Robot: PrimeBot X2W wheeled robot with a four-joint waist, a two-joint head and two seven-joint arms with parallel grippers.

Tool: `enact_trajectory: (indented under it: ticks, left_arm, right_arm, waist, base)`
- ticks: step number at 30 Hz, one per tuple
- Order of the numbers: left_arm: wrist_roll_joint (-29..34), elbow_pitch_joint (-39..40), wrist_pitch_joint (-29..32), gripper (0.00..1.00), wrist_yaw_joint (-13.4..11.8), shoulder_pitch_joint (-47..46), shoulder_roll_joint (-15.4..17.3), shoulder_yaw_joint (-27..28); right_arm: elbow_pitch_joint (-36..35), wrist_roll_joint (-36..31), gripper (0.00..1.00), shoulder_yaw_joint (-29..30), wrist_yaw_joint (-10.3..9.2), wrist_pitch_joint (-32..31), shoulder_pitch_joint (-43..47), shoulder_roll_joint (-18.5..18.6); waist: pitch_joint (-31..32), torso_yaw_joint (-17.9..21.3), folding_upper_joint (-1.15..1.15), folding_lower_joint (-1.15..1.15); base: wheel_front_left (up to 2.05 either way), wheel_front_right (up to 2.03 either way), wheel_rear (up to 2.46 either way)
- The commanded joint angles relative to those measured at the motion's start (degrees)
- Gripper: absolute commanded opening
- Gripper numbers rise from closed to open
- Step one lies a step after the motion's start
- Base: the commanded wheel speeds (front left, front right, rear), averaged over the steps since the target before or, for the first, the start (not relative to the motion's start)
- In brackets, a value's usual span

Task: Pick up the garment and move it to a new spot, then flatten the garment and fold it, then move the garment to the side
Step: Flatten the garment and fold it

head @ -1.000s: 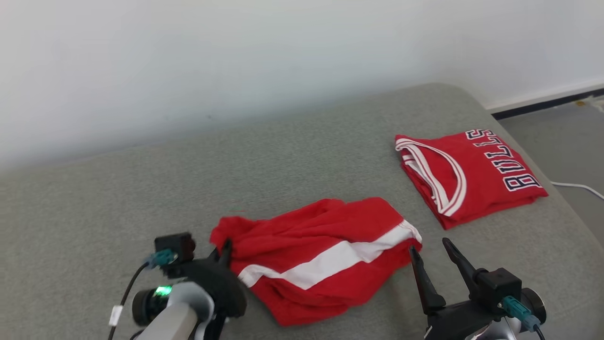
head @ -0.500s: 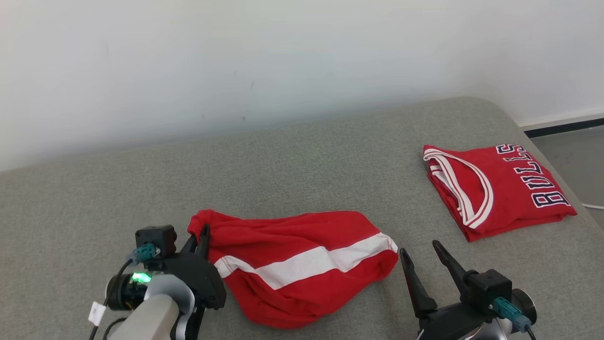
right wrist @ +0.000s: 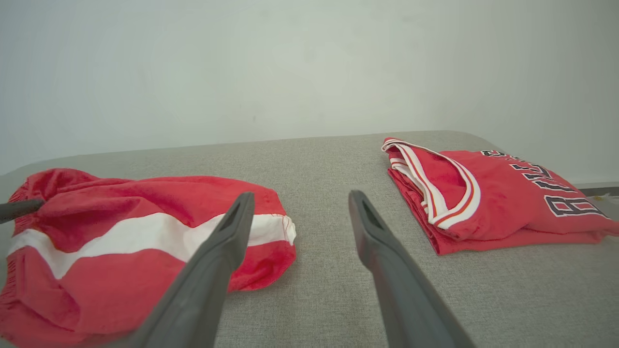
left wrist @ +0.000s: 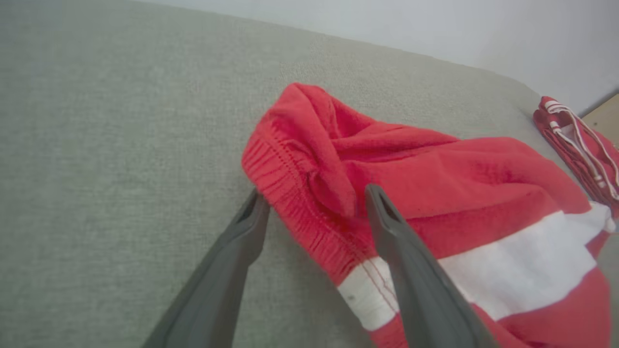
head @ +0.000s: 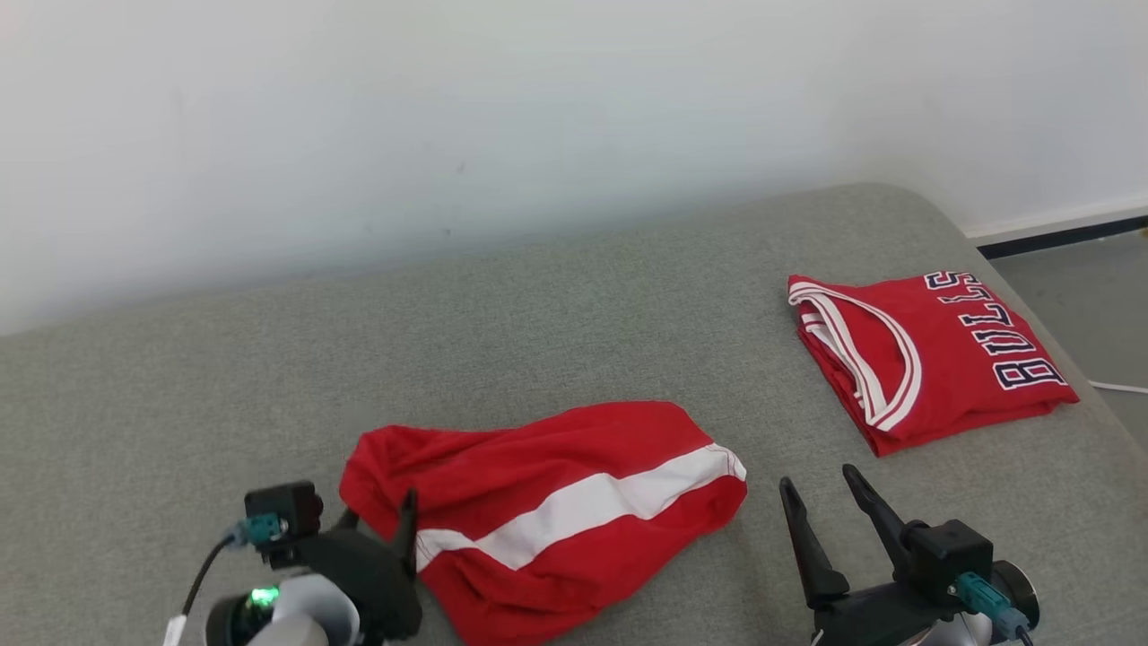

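The garment [head: 538, 484] is a pair of red shorts with a white stripe, lying crumpled on the grey padded surface [head: 538, 305]. My left gripper [head: 381, 511] is at its left end, open. In the left wrist view the ribbed waistband [left wrist: 290, 193] bulges between the spread fingers of my left gripper [left wrist: 315, 193], and nothing is pinched. My right gripper [head: 817, 477] stands open just right of the garment's striped end, apart from the cloth. In the right wrist view the garment [right wrist: 121, 217] lies to the left of my right gripper [right wrist: 301, 195].
A folded red jersey [head: 933, 359] with dark lettering lies at the surface's far right, near the rounded edge. A white wall runs behind the surface. Floor and a white cable [head: 1117, 388] show beyond the right edge.
My left gripper has opened and let go of the garment's waistband, which now rests on the surface. The left arm has drawn back a little. The head camera shifted. My right gripper stayed open.
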State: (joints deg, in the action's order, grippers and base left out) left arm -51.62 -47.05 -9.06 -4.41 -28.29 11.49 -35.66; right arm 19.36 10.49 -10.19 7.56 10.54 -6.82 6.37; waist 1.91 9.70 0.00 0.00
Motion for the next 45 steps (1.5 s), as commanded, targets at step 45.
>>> enact_trajectory:
  ticks: [45]
  left_arm:
    - [-8.9, 7.8, 10.9, 1.0, -7.7, 6.0, 0.3, 3.8]
  right_arm:
    - [-0.2, -0.1, 1.0, -0.6, -0.16, 0.0, -1.1, -0.2]
  waist:
    - [-1.0, 1.6, 0.0, 0.0]
  base:
    - [0.0, 0.0, 0.0]
